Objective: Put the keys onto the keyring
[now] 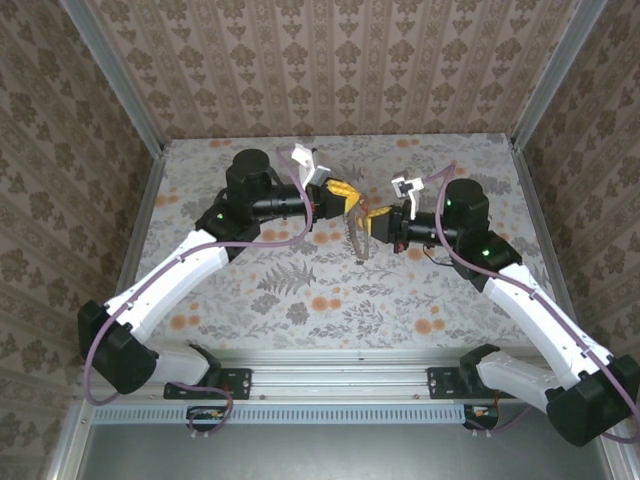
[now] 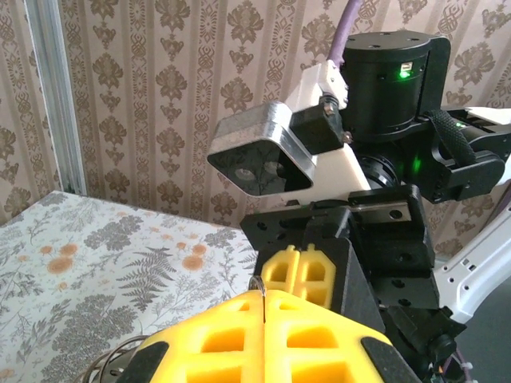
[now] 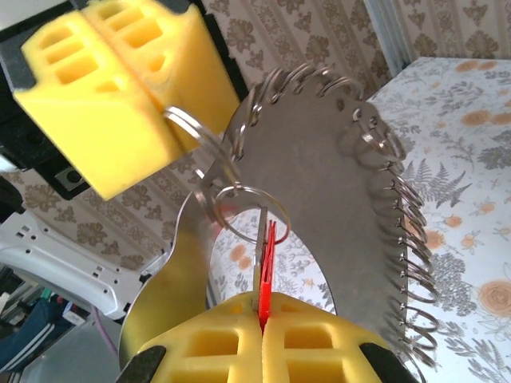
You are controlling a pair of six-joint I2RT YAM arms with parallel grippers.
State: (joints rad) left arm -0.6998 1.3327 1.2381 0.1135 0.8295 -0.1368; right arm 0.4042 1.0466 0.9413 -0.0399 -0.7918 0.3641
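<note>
Key (image 3: 268, 255): red part clamped between yellow pads of right gripper (image 3: 263, 329), free end pointed up at lower rim of keyring (image 3: 249, 189); contact could not be confirmed.
Location: both were held in air over table (image 1: 300, 290) centre, toward far edge.
Keyring hung linked from second ring, which was pinched in clenched left gripper (image 3: 164, 128), against curved metal plate (image 3: 319, 199) edged with spare rings.
Step judged: threading.
Procedure: hold both grips firm, align key hole with coil split, advance slowly, avoid neighbouring rings.
</note>
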